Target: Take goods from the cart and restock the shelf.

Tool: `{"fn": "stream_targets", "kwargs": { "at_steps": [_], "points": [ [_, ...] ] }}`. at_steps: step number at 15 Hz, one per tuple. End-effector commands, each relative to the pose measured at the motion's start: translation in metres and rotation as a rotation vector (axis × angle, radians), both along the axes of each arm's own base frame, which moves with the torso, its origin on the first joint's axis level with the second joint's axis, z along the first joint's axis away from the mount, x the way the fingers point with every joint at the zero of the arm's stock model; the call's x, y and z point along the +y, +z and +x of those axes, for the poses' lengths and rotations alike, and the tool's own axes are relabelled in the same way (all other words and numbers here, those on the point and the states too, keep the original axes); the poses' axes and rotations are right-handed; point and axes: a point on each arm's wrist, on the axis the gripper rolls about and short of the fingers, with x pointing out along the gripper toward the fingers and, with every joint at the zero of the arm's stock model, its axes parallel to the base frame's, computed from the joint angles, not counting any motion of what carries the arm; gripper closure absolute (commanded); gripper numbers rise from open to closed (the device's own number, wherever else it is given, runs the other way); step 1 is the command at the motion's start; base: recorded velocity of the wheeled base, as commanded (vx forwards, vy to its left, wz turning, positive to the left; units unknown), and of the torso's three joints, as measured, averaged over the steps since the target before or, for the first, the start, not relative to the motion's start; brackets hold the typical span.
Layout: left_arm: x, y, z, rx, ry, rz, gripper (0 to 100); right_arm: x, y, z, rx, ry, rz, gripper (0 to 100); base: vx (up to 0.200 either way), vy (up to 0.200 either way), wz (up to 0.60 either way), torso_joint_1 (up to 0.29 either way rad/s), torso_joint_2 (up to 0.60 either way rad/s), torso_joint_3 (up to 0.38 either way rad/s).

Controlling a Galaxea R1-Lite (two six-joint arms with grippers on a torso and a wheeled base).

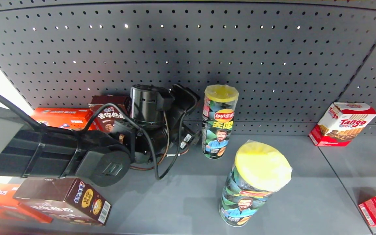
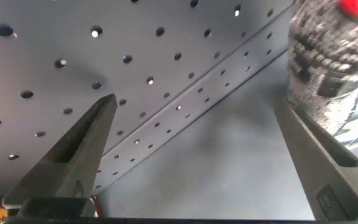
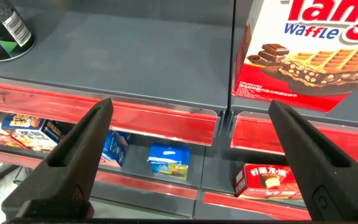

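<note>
Placement looks like the step in hand: the rear chip can (image 1: 220, 122) stands upright on the shelf (image 1: 181, 195), close to the pegboard (image 1: 175, 49). The left gripper (image 2: 194, 102) sits just beside the can on its left, jaws spread wide with nothing between them and one finger almost at the can's wall. I read this as a can set deep so that a row can form in front of it, but the pictures show no more than open jaws next to a standing can. The front chip can (image 1: 255, 189) stands forward of the rear chip can and a little to its right, also upright with its yellow lid up, and the two are apart. The right gripper (image 3: 190, 104) is well forward of the rear chip can, out beyond the shelf's red front rail (image 3: 160, 115), its jaws likewise wide and empty. Left of the rear chip can, beyond the left arm (image 1: 60, 153), lie a brown biscuit box (image 1: 108, 114) and an orange box (image 1: 62, 117); another brown box (image 1: 64, 200) lies further forward on that side. Well to the right of the rear chip can, a waffle box (image 1: 343, 124) sits by the pegboard. For backing out, the arm's cables (image 1: 162, 163) and the boxes on the left crowd the way, and a sideways brush could tip the tall can.
</note>
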Motion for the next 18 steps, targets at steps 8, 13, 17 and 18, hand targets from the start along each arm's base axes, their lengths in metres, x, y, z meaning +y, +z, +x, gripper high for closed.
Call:
{"fn": "stream_targets", "kwargs": {
  "at_steps": [8, 13, 17, 18],
  "points": [
    [-0.003, 0.006, -0.017, -0.012, -0.029, 0.015, 0, 0.0, 0.0, 0.0, 0.001, 0.0, -0.001, 0, 0.0, 0.0, 0.0, 0.0, 0.0, 0.0],
    [-0.012, 0.006, -0.007, -0.027, -0.03, 0.004, 0, 0.0, 0.0, 0.0, 0.001, 0.0, -0.001, 0, 0.0, 0.0, 0.0, 0.0, 0.0, 0.0],
    [-0.008, 0.003, -0.005, -0.015, -0.018, 0.006, 0, 0.0, 0.0, 0.0, 0.001, 0.0, -0.001, 0, 0.0, 0.0, 0.0, 0.0, 0.0, 0.0],
    [-0.002, 0.007, -0.01, -0.018, -0.013, -0.002, 0, 0.0, 0.0, 0.0, 0.001, 0.0, -0.001, 0, 0.0, 0.0, 0.0, 0.0, 0.0, 0.0]
  ]
}}
